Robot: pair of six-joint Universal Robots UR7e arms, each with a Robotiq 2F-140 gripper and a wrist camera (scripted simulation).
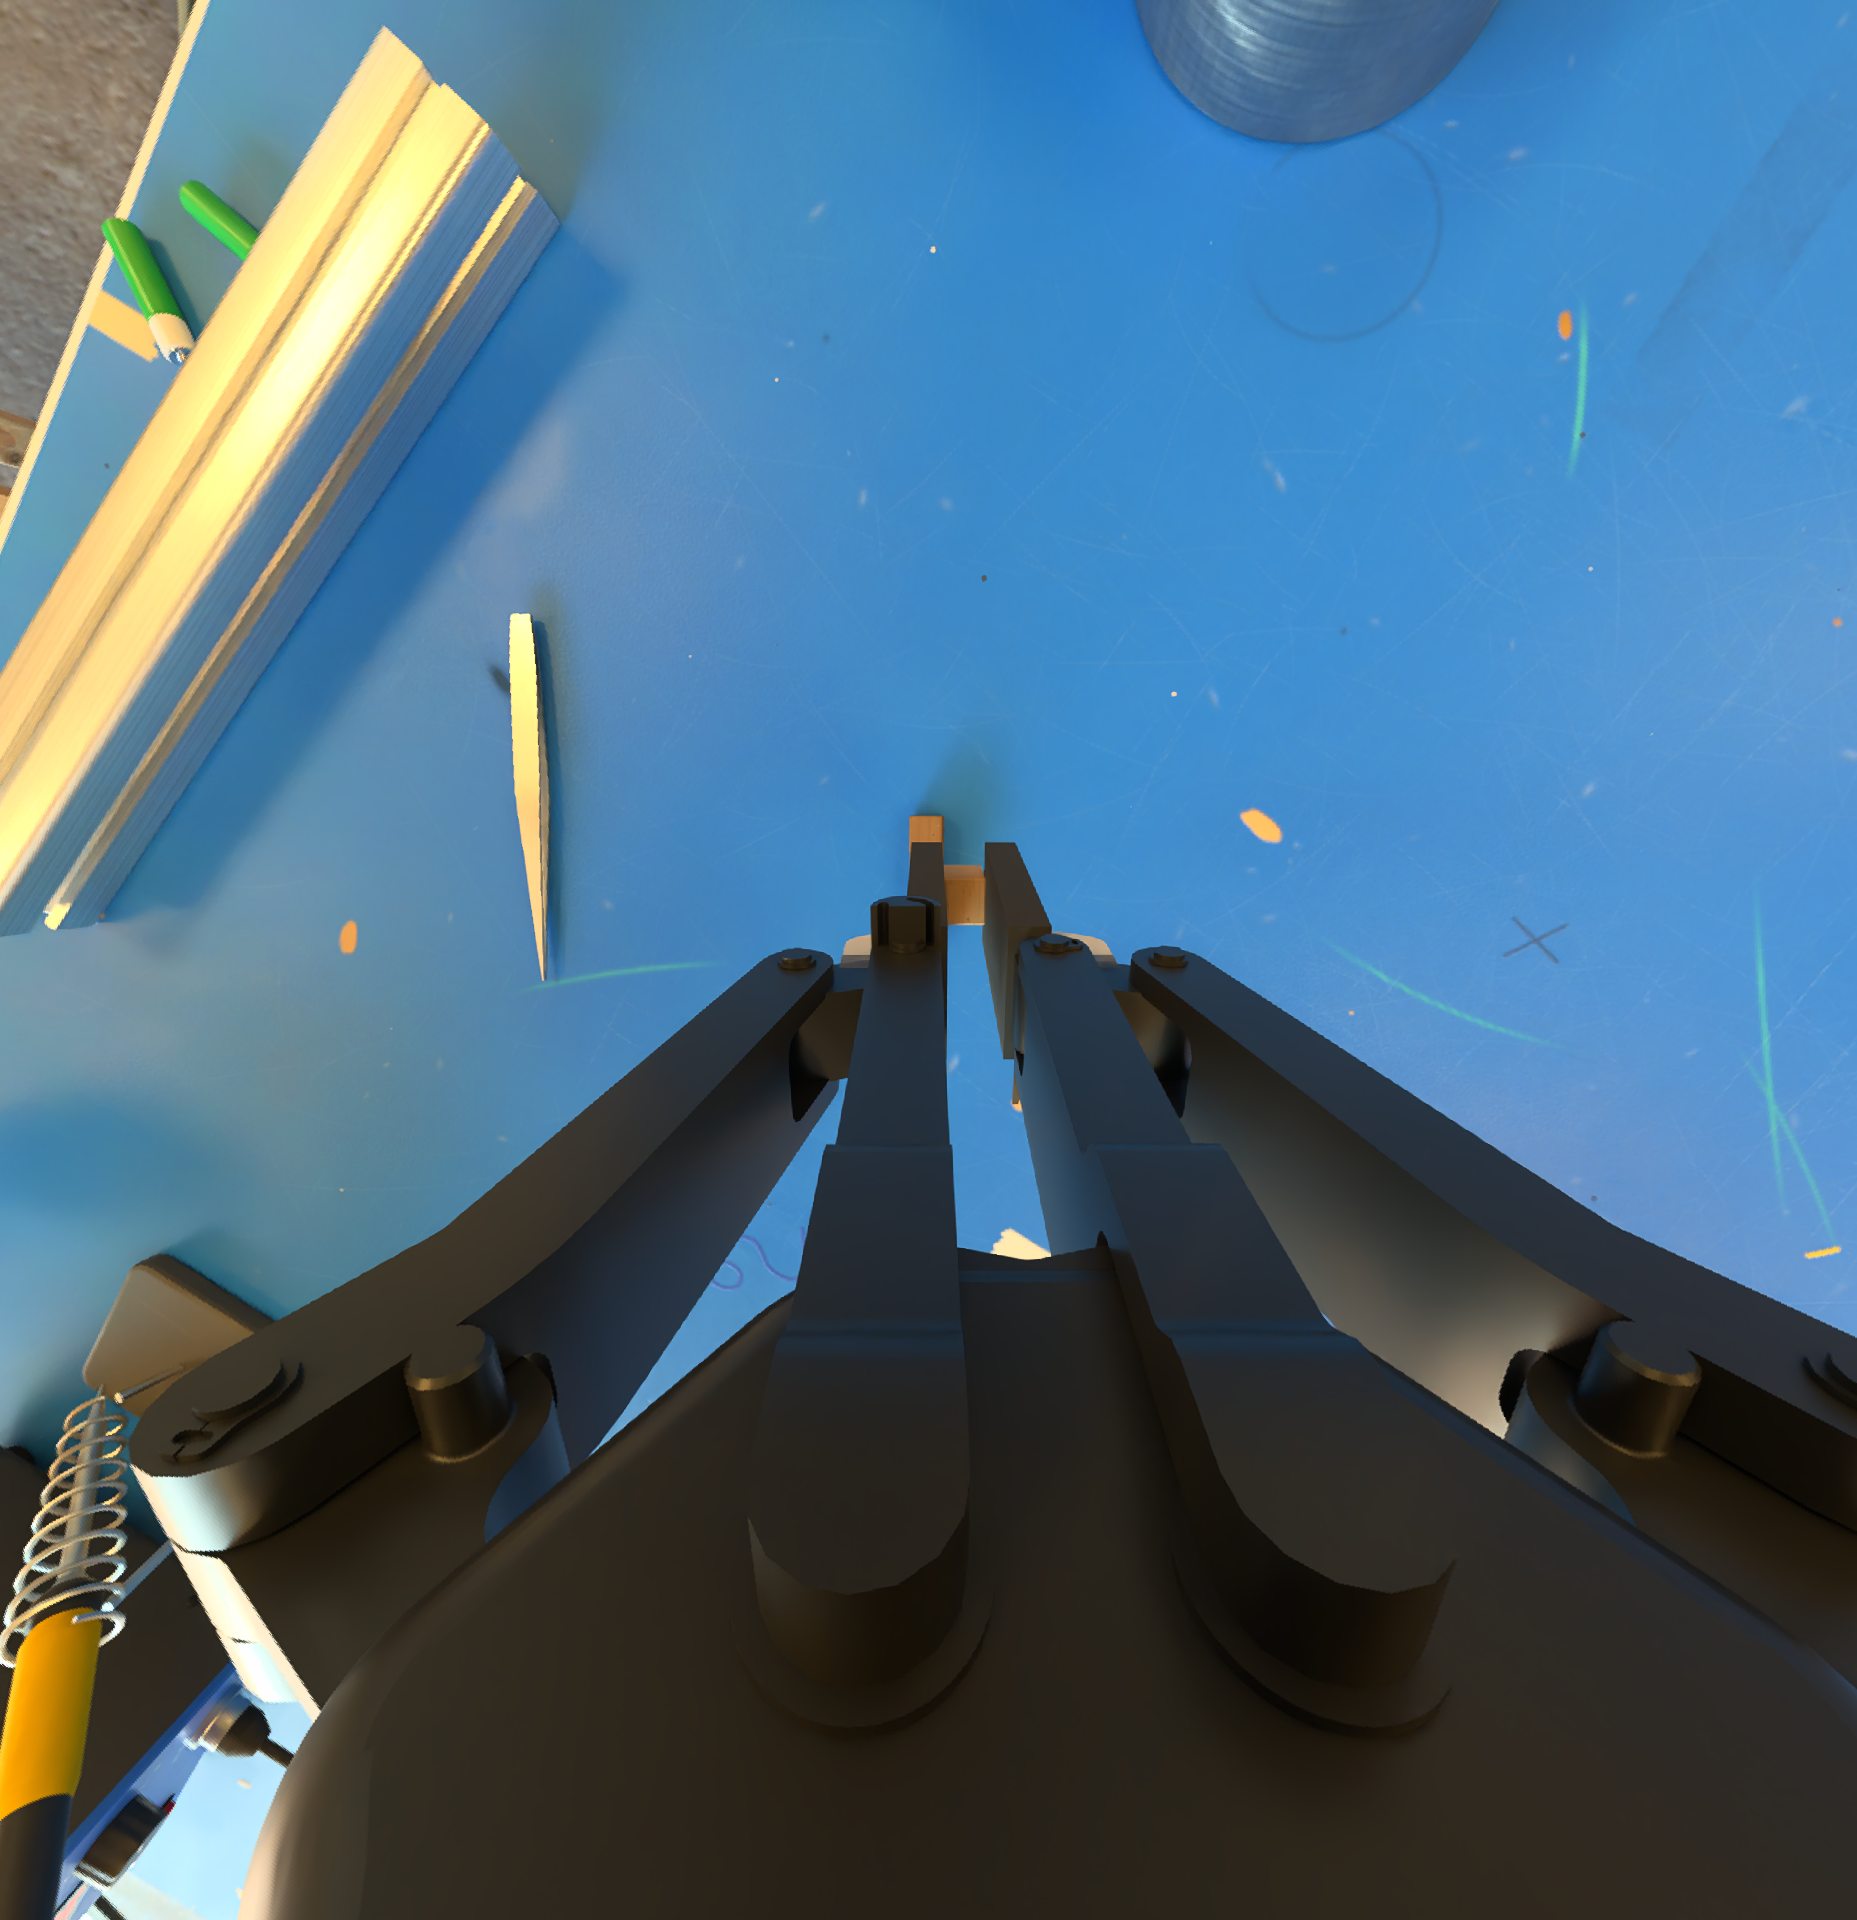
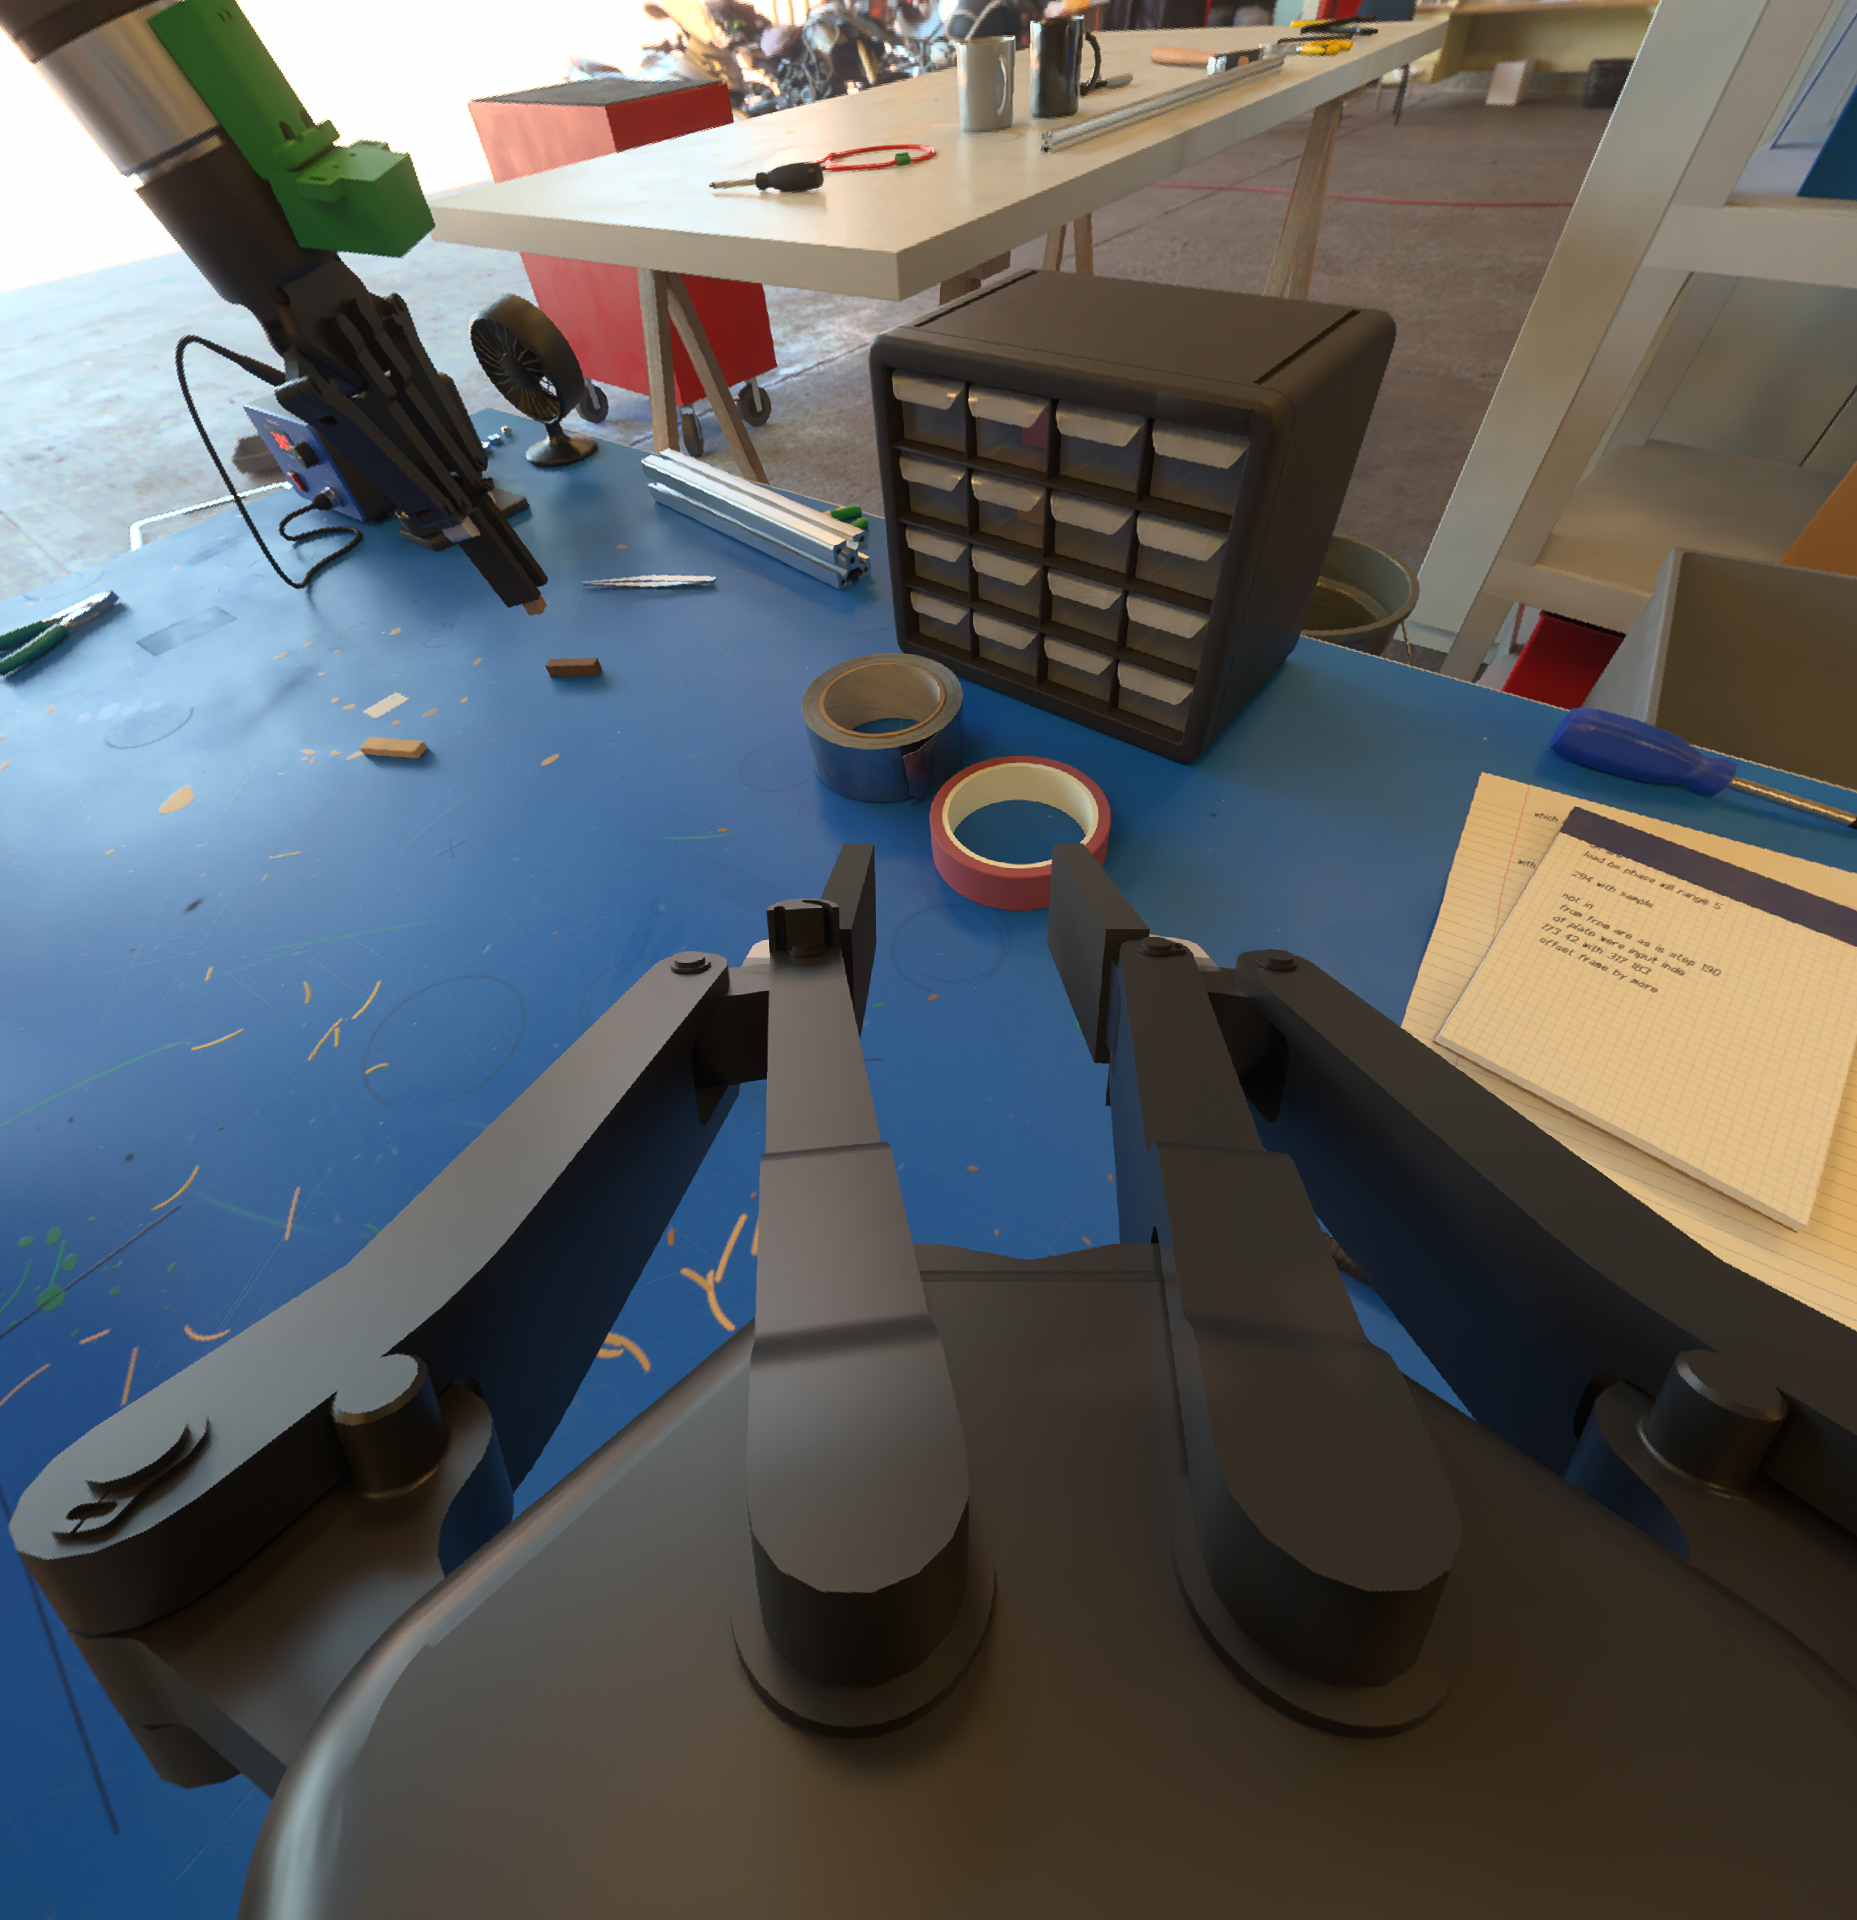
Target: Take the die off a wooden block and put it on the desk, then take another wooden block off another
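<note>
Two blocks are seen lying flat on the bench (image 2: 280, 935) in the left middle of the right wrist view: a dark block (image 2: 573, 667) and, lower and further left, a light block (image 2: 392, 746). They are well apart, and nothing is on top of either one. No die can be picked out for sure.

The left claw (image 1: 960, 862) is clenched on a small tan piece (image 1: 965, 896) just above the middle of its own view. It looks like wood, but it cannot be told if it is a block or the die. The right claw (image 2: 955, 883) is spread wide with nothing in it, low in its view, just below a red tape ring (image 2: 1017, 878).

A few things could go wrong from here:

- The piece is pinched only at the very tips, and one end seems to stick out past a finger. It could be twisted or slipped out if the arm is swung fast.
- How high the piece is above the bench cannot be judged well. If it is let go too high, it could bounce away. If it is pushed down too far, it could be jammed into the bench.
- Tweezers (image 1: 529, 769) lie to the left of the claw. They could be knocked if the arm is moved that way.
- The two loose blocks could be bumped if the piece is set down close to them.
</note>
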